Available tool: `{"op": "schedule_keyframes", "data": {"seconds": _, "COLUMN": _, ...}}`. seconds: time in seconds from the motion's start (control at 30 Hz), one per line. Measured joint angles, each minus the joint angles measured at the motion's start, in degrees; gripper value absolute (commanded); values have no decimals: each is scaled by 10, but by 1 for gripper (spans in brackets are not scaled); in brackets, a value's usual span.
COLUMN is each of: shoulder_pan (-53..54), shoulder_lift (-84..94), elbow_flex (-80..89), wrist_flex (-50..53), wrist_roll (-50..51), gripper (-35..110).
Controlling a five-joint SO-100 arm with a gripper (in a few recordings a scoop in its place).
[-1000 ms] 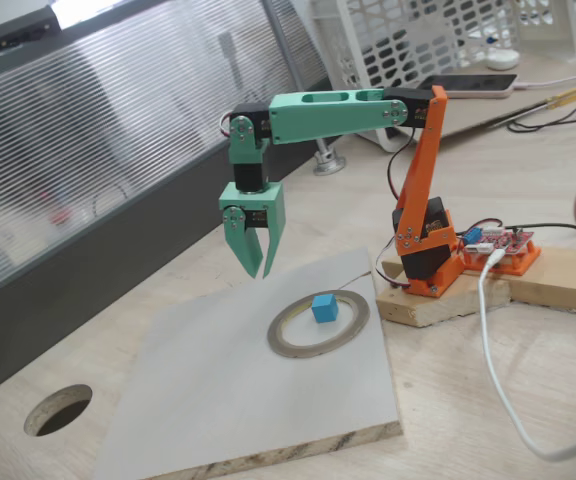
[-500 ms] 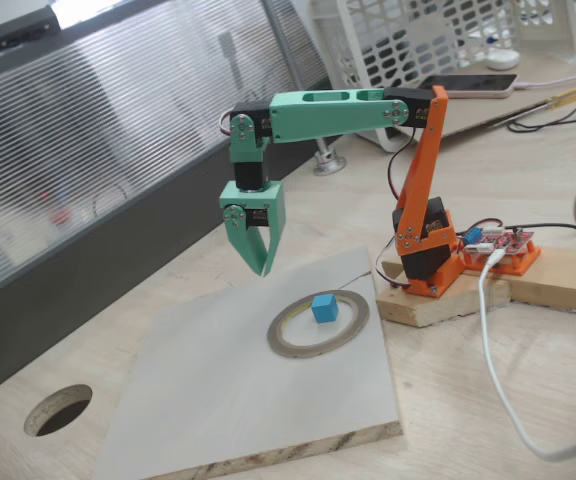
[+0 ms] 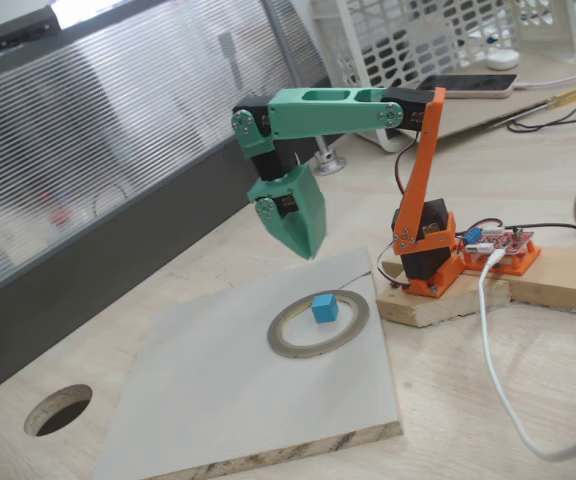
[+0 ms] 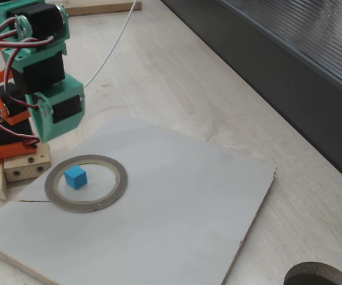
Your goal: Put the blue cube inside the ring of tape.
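The blue cube (image 3: pixel 324 308) (image 4: pixel 75 177) rests flat inside the ring of tape (image 3: pixel 290 346) (image 4: pixel 118 184), close to the ring's side nearest the arm base. The ring lies on a grey board (image 3: pixel 228 390) (image 4: pixel 177 202). My green gripper (image 3: pixel 308 250) (image 4: pixel 45 135) hangs in the air above and just beyond the ring, tilted with its tip pointing down. Its jaws are pressed together into one wedge with nothing between them. It touches neither the cube nor the tape.
A dark round hole (image 3: pixel 58 408) (image 4: pixel 319 276) is cut in the wooden tabletop past the board's corner. The orange arm base stands on a wooden block (image 3: pixel 438 305) (image 4: pixel 16 169). A white cable (image 3: pixel 493 370) runs beside it. A white basket (image 3: pixel 418 40) stands behind.
The gripper has swung right towards the arm base and tilted, and its jaws have come together. The cube and the ring have not moved.
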Motion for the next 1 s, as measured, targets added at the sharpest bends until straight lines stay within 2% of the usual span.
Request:
{"op": "schedule_keyframes", "data": {"seconds": 0.17, "shoulder_pan": -1, "shoulder_lift": 0, "elbow_flex": 0, "wrist_flex": 41, "wrist_roll": 0, "gripper": 3}}
{"op": "schedule_keyframes", "data": {"seconds": 0.53, "shoulder_pan": 2, "shoulder_lift": 0, "elbow_flex": 3, "wrist_flex": 45, "wrist_roll": 4, "gripper": 3}}
{"op": "schedule_keyframes", "data": {"seconds": 0.77, "shoulder_pan": 2, "shoulder_lift": 1, "elbow_flex": 119, "wrist_flex": 44, "wrist_roll": 4, "gripper": 3}}
{"op": "schedule_keyframes", "data": {"seconds": 1.0, "shoulder_pan": 1, "shoulder_lift": 26, "elbow_flex": 146, "wrist_flex": 45, "wrist_roll": 5, "gripper": 3}}
